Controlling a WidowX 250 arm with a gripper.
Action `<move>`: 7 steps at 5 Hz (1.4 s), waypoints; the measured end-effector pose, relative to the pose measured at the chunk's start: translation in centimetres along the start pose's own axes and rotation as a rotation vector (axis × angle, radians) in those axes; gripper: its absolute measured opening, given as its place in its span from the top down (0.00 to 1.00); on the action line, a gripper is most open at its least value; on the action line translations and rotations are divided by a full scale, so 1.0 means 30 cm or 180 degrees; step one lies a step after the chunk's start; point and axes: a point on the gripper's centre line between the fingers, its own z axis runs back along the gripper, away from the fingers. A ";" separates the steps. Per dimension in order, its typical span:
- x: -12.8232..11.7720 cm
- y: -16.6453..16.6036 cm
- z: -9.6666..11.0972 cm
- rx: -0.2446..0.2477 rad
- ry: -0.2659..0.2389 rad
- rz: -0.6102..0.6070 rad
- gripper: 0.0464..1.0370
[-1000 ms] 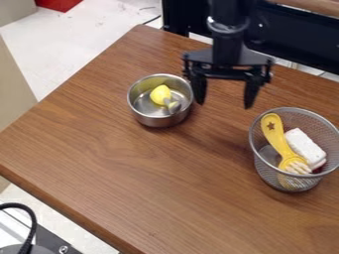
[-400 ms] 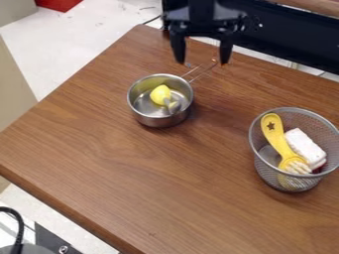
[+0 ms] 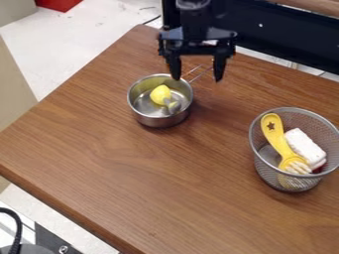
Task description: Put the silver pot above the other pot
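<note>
Silver pot (image 3: 157, 120): gripper (image 3: 197, 79) spread wide, empty, at the handle (image 3: 202, 74). Align fingers across it, descend, pinch firmly, lift level.

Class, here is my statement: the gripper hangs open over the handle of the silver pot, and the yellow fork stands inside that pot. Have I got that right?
Not quite: the yellow fork is in the mesh basket, not in the silver pot, as the camera view shows. The gripper does hang open over the pot's handle.
</note>
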 end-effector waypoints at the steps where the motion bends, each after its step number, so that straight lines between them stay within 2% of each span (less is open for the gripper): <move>1: -0.007 -0.006 -0.020 -0.0038 -0.0049 -0.0047 0.04; 2: -0.012 -0.017 -0.059 0.0014 -0.0114 -0.0059 0.04; 3: -0.020 -0.009 -0.093 0.0094 -0.0018 0.0008 0.04; 5: -0.048 -0.030 -0.124 0.0135 -0.0056 -0.0007 0.04; 6: -0.056 -0.042 -0.163 0.0199 -0.0055 0.0001 0.04; 7: -0.049 -0.054 -0.165 0.0207 -0.0122 0.0006 0.08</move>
